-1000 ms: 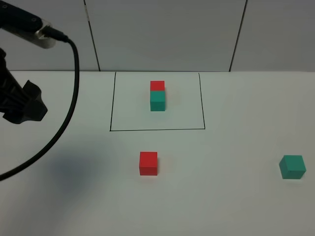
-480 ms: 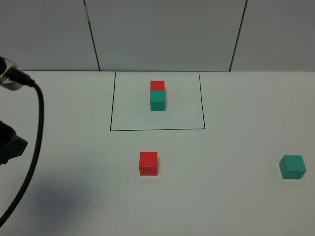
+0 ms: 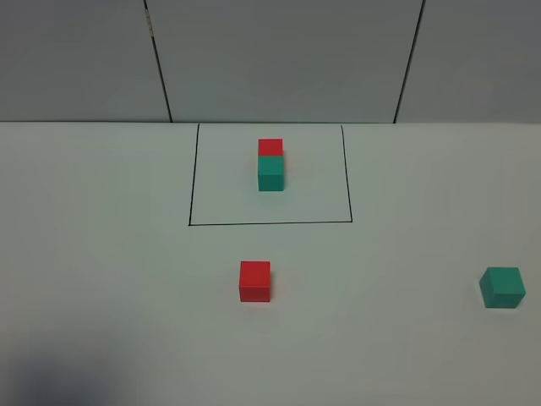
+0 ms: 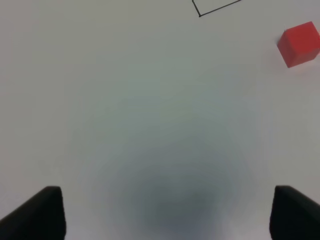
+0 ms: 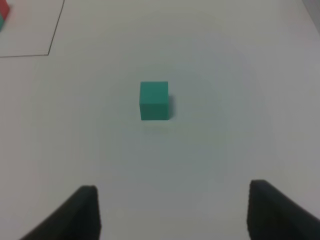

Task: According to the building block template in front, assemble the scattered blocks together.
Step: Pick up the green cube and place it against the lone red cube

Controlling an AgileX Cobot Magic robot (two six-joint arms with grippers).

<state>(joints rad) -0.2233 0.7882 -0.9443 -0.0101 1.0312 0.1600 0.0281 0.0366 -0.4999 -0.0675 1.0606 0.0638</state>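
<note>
Nothing joined yet: red block (image 3: 254, 280) and teal block (image 3: 502, 287) sit well apart, left tool (image 4: 172, 215) and right tool (image 5: 177, 212) both spread, empty.

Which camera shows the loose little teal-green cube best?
The right wrist view: the loose matte teal-green cube sits whole and large near the middle of the picture. The exterior high view shows it smaller, near the right edge. The left wrist view misses it entirely.
</note>
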